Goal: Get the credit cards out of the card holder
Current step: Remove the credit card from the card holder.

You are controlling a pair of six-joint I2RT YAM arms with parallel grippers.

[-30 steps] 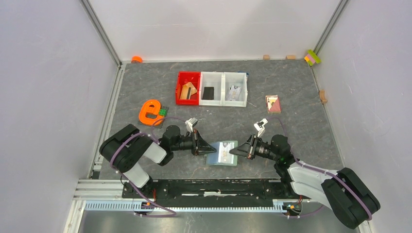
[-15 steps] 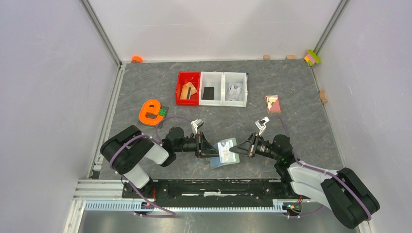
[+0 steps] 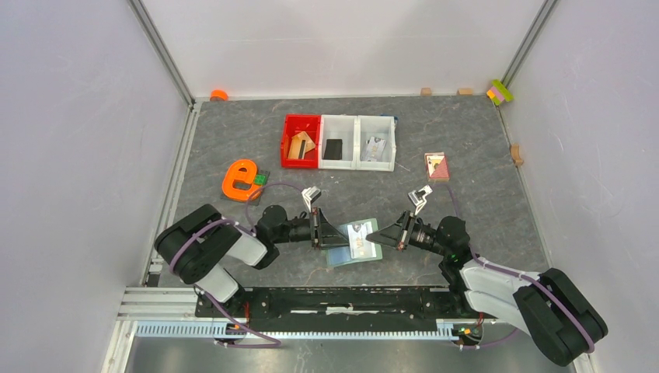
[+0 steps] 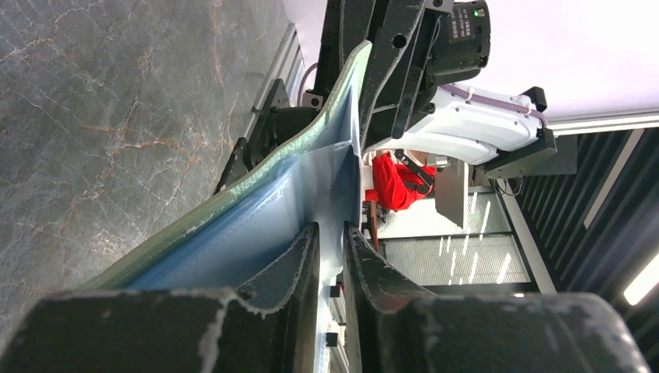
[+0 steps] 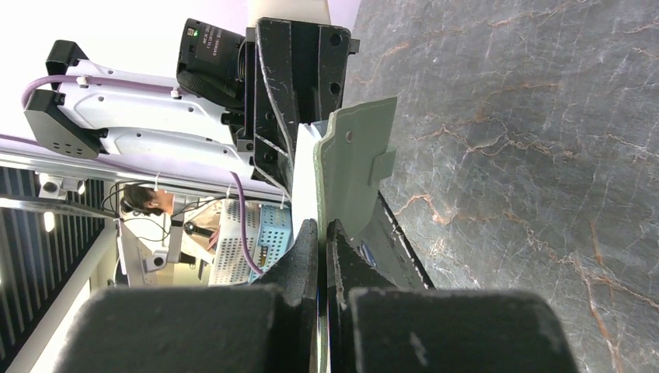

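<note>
The sage-green card holder [image 3: 343,257] lies open between my two grippers near the table's front edge. A pale blue-white credit card [image 3: 359,239] shows on top of it. My left gripper [image 3: 336,238] reaches in from the left. In the left wrist view its jaws [image 4: 342,230] stand a narrow gap apart, open around the pale card's edge [image 4: 330,179]. The green cover [image 4: 343,101] runs outside the left finger. My right gripper [image 3: 378,233] comes from the right and is shut on the holder's edge [image 5: 353,171], below its small tab.
A red bin [image 3: 301,141] and two white bins [image 3: 359,142] stand at the back centre with cards inside. An orange e-shaped piece [image 3: 241,179] lies at the left. A pink square item [image 3: 437,166] lies at the right. Small blocks line the back wall.
My left gripper was shut over the holder's left part. It opened and rose a little. The holder turned slightly. The right gripper kept its grip.
</note>
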